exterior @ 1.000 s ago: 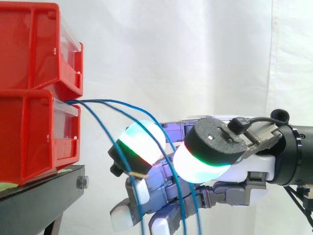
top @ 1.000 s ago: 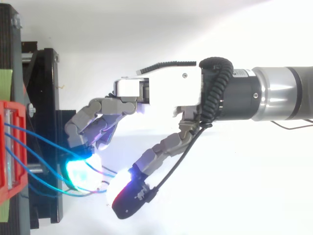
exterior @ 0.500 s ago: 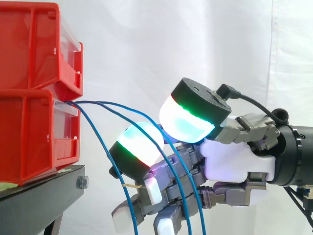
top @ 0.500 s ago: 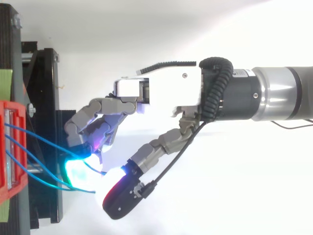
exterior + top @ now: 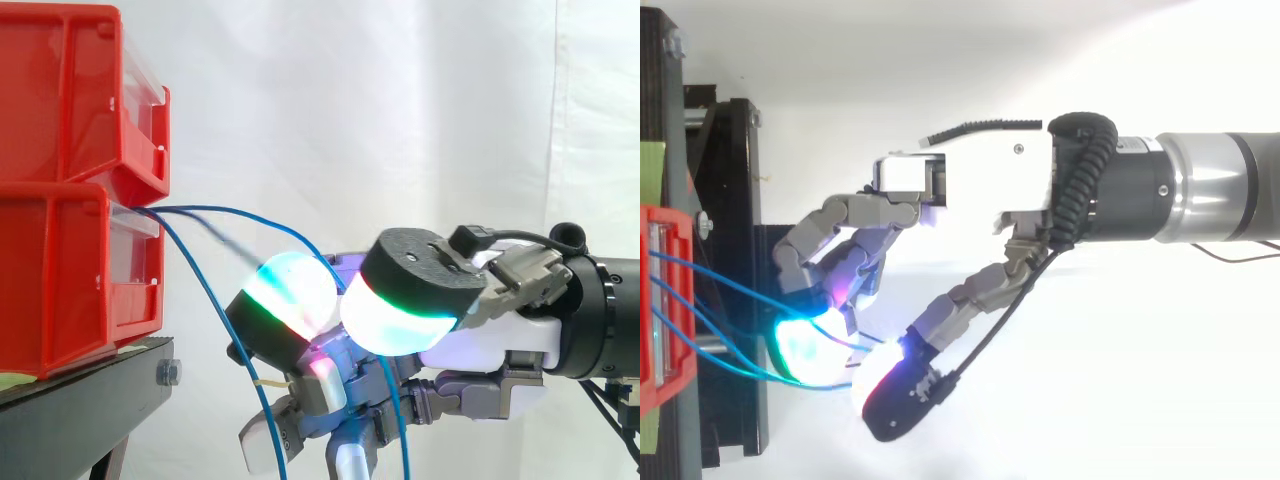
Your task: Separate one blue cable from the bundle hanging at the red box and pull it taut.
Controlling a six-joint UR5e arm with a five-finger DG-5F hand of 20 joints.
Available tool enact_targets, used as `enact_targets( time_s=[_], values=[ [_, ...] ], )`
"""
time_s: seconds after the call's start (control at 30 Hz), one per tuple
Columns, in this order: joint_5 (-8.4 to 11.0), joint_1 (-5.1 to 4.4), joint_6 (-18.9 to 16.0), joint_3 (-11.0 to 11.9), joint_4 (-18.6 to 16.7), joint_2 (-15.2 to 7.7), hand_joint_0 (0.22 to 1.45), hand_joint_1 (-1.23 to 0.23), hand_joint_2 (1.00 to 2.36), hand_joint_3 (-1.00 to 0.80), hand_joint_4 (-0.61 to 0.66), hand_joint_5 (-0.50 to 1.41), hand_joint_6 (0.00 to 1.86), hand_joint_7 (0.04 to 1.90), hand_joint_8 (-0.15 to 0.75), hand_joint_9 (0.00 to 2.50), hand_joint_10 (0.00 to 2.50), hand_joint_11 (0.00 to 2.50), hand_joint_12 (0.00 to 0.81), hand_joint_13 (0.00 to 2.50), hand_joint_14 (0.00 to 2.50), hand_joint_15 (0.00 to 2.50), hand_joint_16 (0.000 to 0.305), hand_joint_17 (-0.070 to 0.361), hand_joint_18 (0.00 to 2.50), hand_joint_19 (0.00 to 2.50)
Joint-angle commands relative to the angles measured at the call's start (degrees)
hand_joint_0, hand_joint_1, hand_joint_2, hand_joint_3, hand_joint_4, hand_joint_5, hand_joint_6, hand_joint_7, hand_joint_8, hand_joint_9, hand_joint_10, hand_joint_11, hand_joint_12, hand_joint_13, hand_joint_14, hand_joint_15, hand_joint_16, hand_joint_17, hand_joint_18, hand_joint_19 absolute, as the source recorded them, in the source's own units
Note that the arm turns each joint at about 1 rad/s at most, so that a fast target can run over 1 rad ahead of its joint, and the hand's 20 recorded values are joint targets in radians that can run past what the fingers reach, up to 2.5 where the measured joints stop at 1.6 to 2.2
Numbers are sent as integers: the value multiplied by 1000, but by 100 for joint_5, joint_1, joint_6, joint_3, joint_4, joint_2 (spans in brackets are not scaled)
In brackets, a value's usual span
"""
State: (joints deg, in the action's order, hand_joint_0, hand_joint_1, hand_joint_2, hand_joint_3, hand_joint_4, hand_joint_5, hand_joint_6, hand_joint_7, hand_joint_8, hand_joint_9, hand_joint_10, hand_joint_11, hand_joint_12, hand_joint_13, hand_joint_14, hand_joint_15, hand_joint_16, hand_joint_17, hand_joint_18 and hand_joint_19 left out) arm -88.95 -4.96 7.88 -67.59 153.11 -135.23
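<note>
Curling in from the right, the hand [image 5: 480,340] presses its thumb pad [image 5: 395,320] against a glowing finger pad [image 5: 295,290], and one blue cable [image 5: 225,209] looks pinched where they meet. That cable arcs out from the lower red box [image 5: 60,280], slack, and drops away below the pads. Another cable [image 5: 212,310] of the bundle hangs steeply from the same box, passing just left of the hand. From above, several blue strands fan from the box toward the fingers [image 5: 825,260]. Both stacked boxes sit on a black stand [image 5: 80,410].
</note>
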Motion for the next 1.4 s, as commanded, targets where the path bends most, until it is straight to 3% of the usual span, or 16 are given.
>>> enact_targets(
  time_s=[0.0, 0.1, 0.2, 0.27, 0.47, 0.83, 0.97, 1.17, 1.37],
  values=[
    [0, 4, -5, 0, 0, -3, 702, -992, 1000, -500, 145, -213, 878, 1063, 319, 849, 18, 1010, 393, 722, 15, 451, 50, 112, 901, 502],
    [0, 4, 3, -9, 0, -3, 570, -968, 1000, -500, 145, -182, 862, 1126, 336, 919, 19, 1022, 393, 745, 16, 470, 51, 114, 914, 541],
    [0, 4, 3, 0, 0, -3, 488, -807, 1000, -500, 170, -150, 835, 1118, 369, 1028, 17, 1014, 420, 809, 15, 476, 54, 122, 971, 553],
    [0, 4, 3, -9, 0, 6, 517, -627, 1000, -500, 161, -131, 785, 1117, 367, 1087, 19, 966, 411, 836, 15, 475, 53, 118, 978, 586],
    [0, 4, 12, -9, 0, -3, 614, -419, 1000, -500, 165, -100, 654, 1274, 346, 1108, 20, 942, 394, 832, 18, 506, 49, 111, 933, 661],
    [26, -5, -49, -35, 0, -3, 635, -511, 1011, -346, 174, -102, 620, 1316, 355, 1100, 20, 946, 399, 851, 17, 521, 50, 113, 947, 680],
    [88, 4, -287, -158, 0, -3, 624, -576, 1011, -329, 178, -119, 641, 1276, 353, 1088, 19, 949, 402, 853, 17, 529, 50, 113, 953, 681],
    [229, 21, -744, -184, 26, 6, 602, -639, 1008, -372, 195, -169, 729, 1138, 348, 1024, 19, 973, 408, 855, 18, 531, 51, 115, 966, 675],
    [308, 21, -770, -184, 26, -3, 567, -588, 1002, -469, 202, -176, 744, 1104, 349, 1013, 18, 961, 408, 864, 16, 531, 52, 117, 982, 669]
  ],
)
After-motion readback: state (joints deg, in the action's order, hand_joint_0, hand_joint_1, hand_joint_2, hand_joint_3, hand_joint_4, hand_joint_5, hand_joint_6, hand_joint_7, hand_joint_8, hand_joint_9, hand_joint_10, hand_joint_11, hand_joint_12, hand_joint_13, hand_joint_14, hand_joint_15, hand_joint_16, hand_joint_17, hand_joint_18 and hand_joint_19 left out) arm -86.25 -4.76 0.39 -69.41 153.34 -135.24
